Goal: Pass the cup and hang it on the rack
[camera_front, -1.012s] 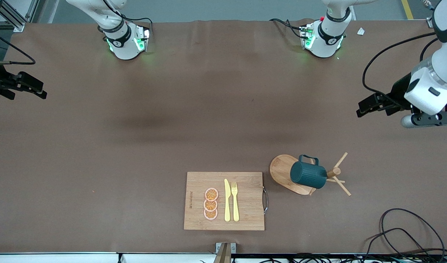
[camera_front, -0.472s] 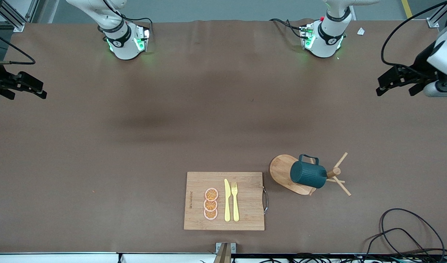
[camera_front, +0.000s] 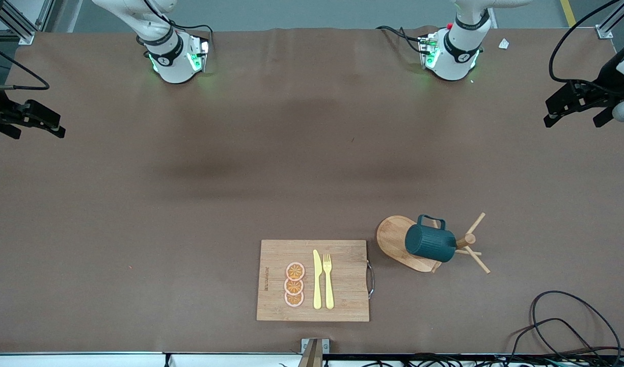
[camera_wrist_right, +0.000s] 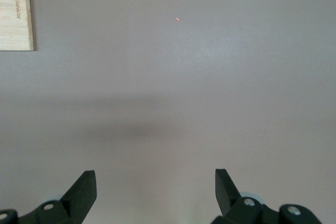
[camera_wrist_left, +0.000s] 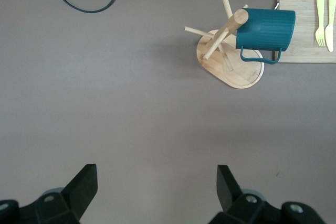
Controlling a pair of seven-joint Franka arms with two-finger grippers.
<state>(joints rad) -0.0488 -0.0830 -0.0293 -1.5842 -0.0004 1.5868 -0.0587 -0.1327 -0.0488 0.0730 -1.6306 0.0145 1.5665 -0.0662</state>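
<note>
- My right tool (camera_front: 34,122) hangs over the worktop's (camera_front: 189,204) edge at the right arm's end, fingers spread wide with nothing between them; I judge it parked, clear of the work.
- The cutting board (camera_front: 342,275) carries the knife, fork and orange slices, just beside the rack.
- The cup (camera_front: 430,244) hangs from a peg of the rack (camera_front: 393,237), so the job looks done.
- My left tool (camera_front: 576,104), fully spread and empty, hangs over the left arm's end.

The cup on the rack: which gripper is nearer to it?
Left. The left gripper hangs open over the table's left-arm end; the right gripper, open, waits at the right-arm end, farther from the cup.
</note>
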